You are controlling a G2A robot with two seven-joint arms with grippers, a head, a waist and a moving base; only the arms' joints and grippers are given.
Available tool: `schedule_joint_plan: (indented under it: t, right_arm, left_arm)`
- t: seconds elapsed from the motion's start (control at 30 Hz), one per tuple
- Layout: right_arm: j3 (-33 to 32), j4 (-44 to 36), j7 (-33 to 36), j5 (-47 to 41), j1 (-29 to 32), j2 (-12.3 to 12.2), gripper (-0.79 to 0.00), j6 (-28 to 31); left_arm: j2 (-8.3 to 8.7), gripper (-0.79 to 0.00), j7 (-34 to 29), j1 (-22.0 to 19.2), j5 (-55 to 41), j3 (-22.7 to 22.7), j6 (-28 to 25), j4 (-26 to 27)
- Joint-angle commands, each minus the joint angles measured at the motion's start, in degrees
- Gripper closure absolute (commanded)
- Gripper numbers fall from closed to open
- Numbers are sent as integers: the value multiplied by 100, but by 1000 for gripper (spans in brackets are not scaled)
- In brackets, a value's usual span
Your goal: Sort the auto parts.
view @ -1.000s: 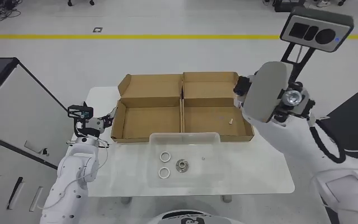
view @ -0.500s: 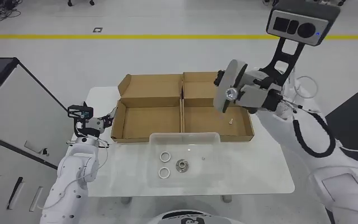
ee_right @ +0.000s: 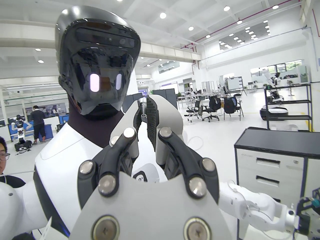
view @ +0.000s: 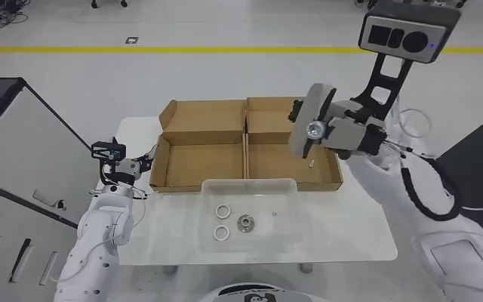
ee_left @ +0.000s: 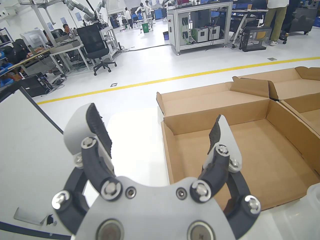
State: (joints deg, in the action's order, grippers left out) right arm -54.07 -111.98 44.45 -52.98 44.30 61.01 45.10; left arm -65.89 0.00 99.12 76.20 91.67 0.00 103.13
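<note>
My right gripper (ee_right: 144, 112) is shut on a small metal bolt (ee_right: 142, 104), fingertips turned up toward the robot's head. In the top view the right gripper (view: 312, 133) hangs raised above the right cardboard box (view: 275, 162), where another small bolt (view: 310, 161) lies. In front of the boxes, a clear plastic tray (view: 249, 183) holds two white rings (view: 223, 211) (view: 221, 232), a metal flanged part (view: 245, 222) and a tiny piece (view: 274, 213). My left gripper (ee_left: 157, 126) is open with nothing in it, low by the left box's (ee_left: 240, 148) outer wall.
The two boxes stand side by side at the back of the white table (view: 347, 226), lids folded back. A light grey drawer cabinet stands beside the table's left end. Bare tabletop lies to the right of the tray.
The right arm swung in from the table's right side to above the right box, its gripper staying shut on the bolt. The left arm has not moved.
</note>
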Motion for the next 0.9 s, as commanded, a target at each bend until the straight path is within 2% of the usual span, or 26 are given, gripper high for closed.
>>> schedule_joint_plan:
  t: [0.0,0.2,0.4,0.63,0.87]
  right_arm:
    - [-7,-36,-33,-212,62,36,0,134]
    - [-73,-130,-152,-722,235,142,0,483]
    - [-122,-83,-73,-842,275,234,0,492]
    - [-391,100,-185,-124,333,274,0,94]
    - [-647,23,-54,834,359,258,0,-646]
  left_arm:
    - [0,-785,0,0,0,0,0,0]
    - [0,-785,0,0,0,0,0,0]
    - [0,-785,0,0,0,0,0,0]
    - [0,-785,0,0,0,0,0,0]
    - [0,-785,0,0,0,0,0,0]
